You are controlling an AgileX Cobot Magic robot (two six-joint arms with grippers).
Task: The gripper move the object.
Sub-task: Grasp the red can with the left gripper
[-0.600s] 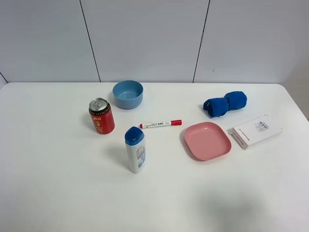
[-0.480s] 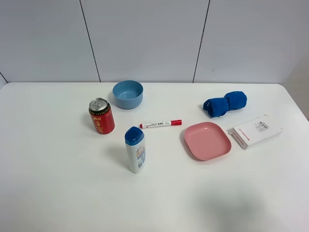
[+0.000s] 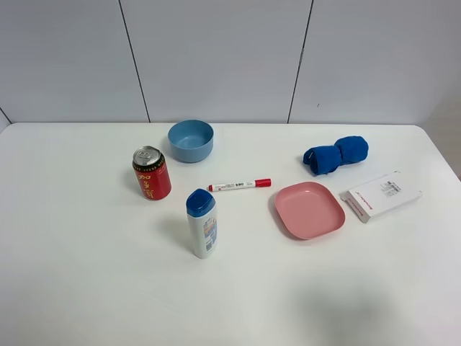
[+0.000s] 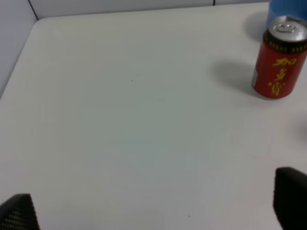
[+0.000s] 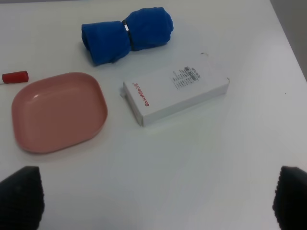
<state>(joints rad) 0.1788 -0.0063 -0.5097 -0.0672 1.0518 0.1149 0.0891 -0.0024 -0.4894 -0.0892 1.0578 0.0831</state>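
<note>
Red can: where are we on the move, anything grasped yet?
Done: nothing; the red can stands upright near the blue bowl, untouched. In hand: nothing; the left gripper is open, empty and short of the can, which shows in its wrist view. The right gripper is open and empty too. To do: reach, grasp, move.

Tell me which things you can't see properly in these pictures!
- Left pincer: left wrist view, only two tips show; the frame edge cuts the rest.
- Blue bowl: same view, cut by the edge, partly behind the red can.
- Marker: right wrist view, only its red cap shows at the edge.
- White box print: too small to read.
</note>
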